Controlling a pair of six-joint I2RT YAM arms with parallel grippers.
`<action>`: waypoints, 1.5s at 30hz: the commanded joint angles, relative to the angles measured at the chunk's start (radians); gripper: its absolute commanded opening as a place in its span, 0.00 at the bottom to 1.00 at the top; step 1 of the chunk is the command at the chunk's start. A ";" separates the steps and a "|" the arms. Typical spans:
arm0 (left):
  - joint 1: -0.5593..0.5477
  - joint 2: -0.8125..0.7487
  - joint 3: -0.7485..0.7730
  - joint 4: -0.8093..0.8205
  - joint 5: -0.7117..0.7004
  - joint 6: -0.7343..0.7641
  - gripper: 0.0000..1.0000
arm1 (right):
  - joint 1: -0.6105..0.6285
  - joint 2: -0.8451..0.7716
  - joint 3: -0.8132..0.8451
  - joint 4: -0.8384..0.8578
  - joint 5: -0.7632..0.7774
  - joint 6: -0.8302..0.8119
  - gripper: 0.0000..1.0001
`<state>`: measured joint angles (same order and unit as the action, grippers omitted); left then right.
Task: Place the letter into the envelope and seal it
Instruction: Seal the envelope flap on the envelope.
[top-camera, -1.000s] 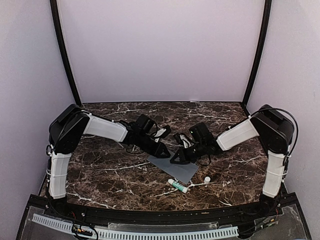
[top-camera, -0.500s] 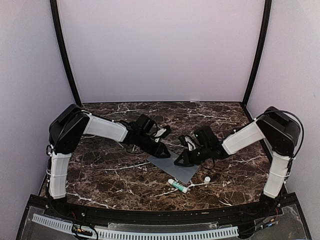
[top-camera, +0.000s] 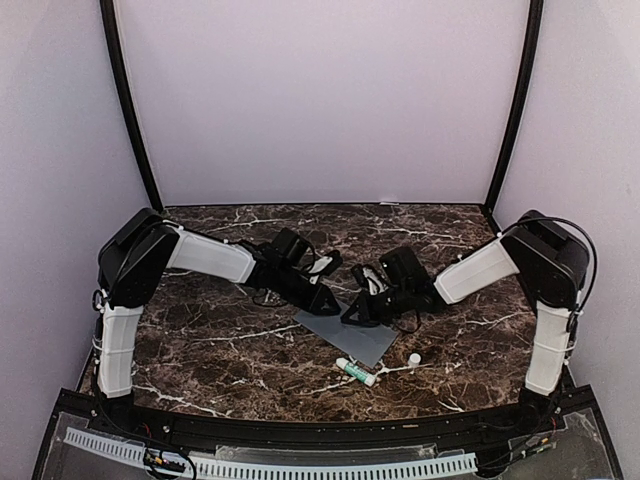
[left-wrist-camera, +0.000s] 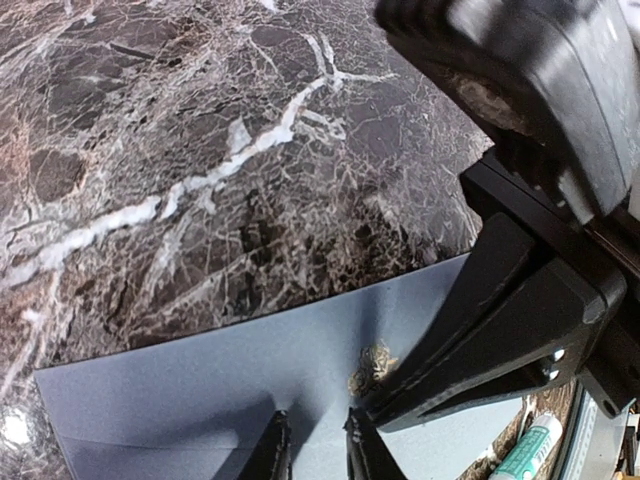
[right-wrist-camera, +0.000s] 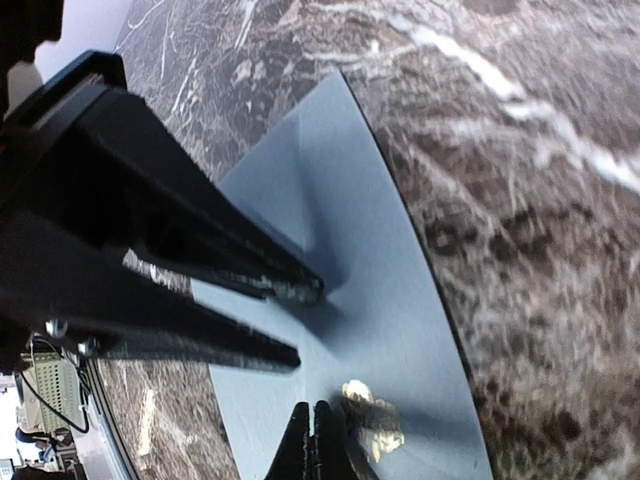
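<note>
The slate-grey paper envelope (top-camera: 360, 341) lay flat on the marble desk (top-camera: 220, 340). It looked thin, floppy and likely to slide, so it was best pinned flat or pinched at an edge. The right jaws were closed with their tips on it. The left jaws rested on it, narrowly parted and holding nothing.

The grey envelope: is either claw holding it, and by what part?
Neither appears to hold it. The envelope lies flat; the left gripper, slightly open, and the shut right gripper only press their tips on its top face.
</note>
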<state>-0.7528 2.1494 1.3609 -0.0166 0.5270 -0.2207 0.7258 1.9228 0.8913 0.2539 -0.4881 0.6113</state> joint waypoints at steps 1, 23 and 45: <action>0.001 0.031 0.009 -0.078 -0.025 0.017 0.19 | 0.005 0.078 0.040 -0.058 0.089 0.020 0.00; 0.001 0.039 0.019 -0.082 -0.012 0.011 0.19 | 0.006 -0.096 -0.219 -0.049 0.161 0.073 0.00; 0.002 0.045 0.024 -0.084 -0.003 0.012 0.19 | 0.018 0.080 0.043 -0.077 0.129 0.048 0.00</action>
<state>-0.7471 2.1616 1.3827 -0.0250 0.5343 -0.2192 0.7284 1.9469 0.9321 0.2584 -0.4103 0.6704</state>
